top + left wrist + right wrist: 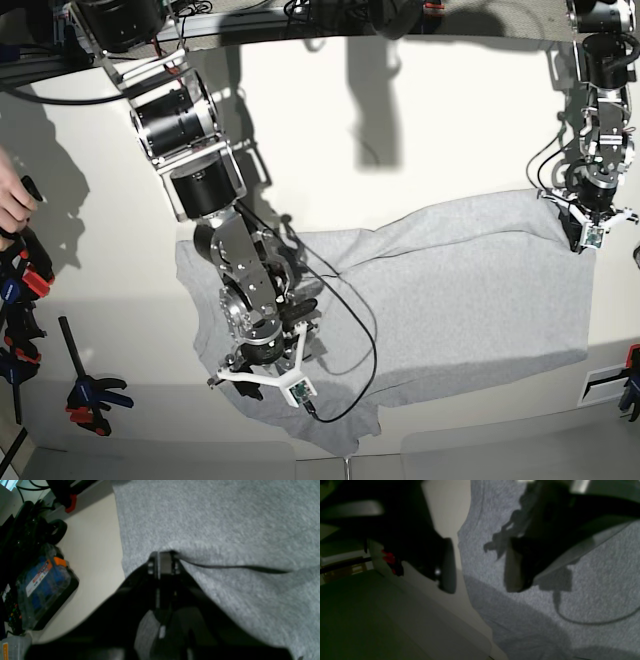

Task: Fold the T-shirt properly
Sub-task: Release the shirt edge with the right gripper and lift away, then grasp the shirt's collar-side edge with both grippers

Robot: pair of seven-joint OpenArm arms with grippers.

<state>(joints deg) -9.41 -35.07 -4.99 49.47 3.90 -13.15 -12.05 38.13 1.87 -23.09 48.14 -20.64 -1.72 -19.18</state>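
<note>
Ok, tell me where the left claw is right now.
In the base view the left claw is at the far right, at the T-shirt's upper right corner; its wrist view shows it shut on a fold of cloth.

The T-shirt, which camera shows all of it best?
The base view: the whole T-shirt lies spread on the table, both arms at its edges. The left wrist view shows close-up grey cloth, and the right wrist view a dim, shadowed patch.
</note>
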